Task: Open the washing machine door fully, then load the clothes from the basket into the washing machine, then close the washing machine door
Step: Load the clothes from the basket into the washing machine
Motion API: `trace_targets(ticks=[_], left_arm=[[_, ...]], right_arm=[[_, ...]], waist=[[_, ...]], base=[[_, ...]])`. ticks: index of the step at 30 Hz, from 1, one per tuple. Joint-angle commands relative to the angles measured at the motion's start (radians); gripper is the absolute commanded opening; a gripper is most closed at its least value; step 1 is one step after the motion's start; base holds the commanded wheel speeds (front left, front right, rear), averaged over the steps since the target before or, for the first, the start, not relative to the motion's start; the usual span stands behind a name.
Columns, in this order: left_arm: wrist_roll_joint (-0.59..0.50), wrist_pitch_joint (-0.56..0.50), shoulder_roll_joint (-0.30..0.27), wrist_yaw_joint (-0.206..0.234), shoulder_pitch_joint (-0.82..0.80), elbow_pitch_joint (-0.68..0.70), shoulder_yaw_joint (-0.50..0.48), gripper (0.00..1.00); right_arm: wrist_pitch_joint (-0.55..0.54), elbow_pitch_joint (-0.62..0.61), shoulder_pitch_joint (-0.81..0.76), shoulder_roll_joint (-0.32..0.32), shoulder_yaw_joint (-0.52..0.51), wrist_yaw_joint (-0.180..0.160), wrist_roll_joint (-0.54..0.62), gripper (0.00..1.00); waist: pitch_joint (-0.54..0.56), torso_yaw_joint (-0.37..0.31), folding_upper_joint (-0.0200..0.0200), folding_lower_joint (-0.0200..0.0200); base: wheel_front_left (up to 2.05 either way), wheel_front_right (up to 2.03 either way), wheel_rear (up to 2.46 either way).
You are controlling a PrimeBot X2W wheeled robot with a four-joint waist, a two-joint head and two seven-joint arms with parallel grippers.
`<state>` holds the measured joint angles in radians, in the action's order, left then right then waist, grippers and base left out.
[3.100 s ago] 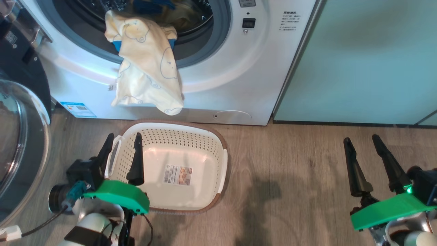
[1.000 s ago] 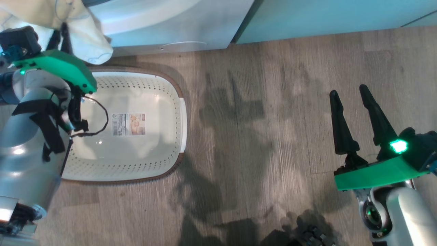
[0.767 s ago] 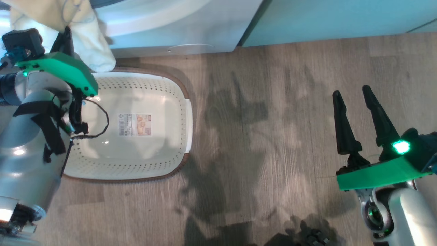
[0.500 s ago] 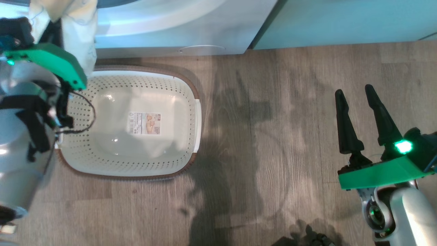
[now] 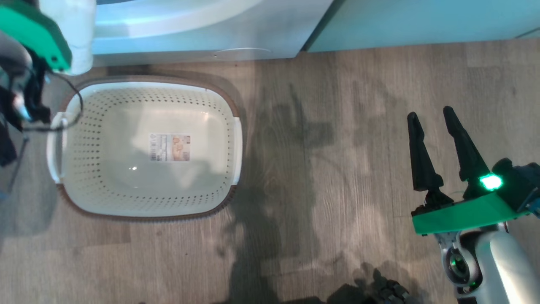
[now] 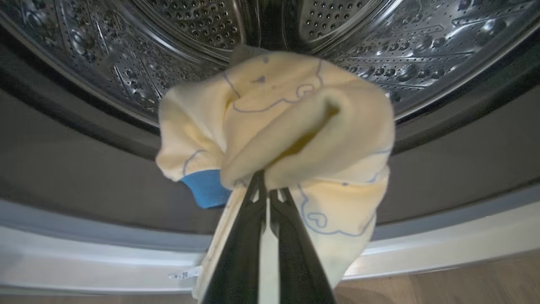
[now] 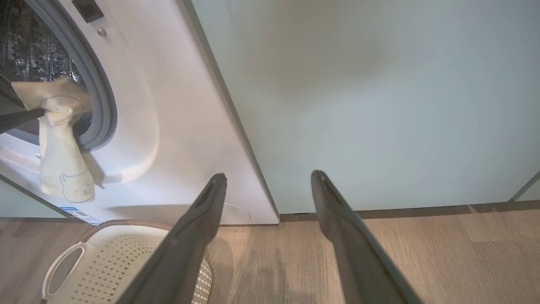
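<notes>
Just beyond the tips of the left gripper [image 6: 265, 182], the grey rim [image 6: 84, 177] of the drum mouth of the washing machine [image 7: 168, 105] is crossed, and the steel drum [image 6: 400, 38] is seen open behind it. Below these jaws the machine's white front is met by the wooden floor [image 5: 337, 147]. Bare floor lies ahead of and around the right gripper [image 5: 429, 112]. A pale green cabinet [image 7: 358, 97] stands beyond its tips, and the basket [image 5: 143, 78] is set well off to its left, against the machine's foot. The left jaws are pressed nearly together, and a fold of the clothes [image 6: 278, 122] is pinched at their tips. The yellow cloth is bunched at the drum's lower lip, with one end hung down past the fingers. The right jaws are spread wide, and nothing is touched by them.
</notes>
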<state>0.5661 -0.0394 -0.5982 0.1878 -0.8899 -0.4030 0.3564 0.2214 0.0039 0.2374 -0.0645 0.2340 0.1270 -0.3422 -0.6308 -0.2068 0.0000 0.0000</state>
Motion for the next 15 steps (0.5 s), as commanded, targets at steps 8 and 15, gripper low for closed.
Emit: trace_targets(ticks=[8,15], left_arm=[[-0.038,-0.107,-0.122,-0.018,-0.177,0.049,-0.021,0.00],[-0.045,-0.178,-0.164,-0.048,-0.273,-0.009,-0.014,0.00]], right_arm=[[0.030,0.000,0.030,0.003,0.046,0.004,-0.024,1.00],[0.035,0.017,0.047,0.004,0.076,0.004,-0.040,1.00]], waist=[[-0.038,-0.056,0.0000,0.0000],[-0.075,-0.100,0.0000,0.0000]], base=[[0.00,0.00,0.00],[0.00,0.00,0.00]])
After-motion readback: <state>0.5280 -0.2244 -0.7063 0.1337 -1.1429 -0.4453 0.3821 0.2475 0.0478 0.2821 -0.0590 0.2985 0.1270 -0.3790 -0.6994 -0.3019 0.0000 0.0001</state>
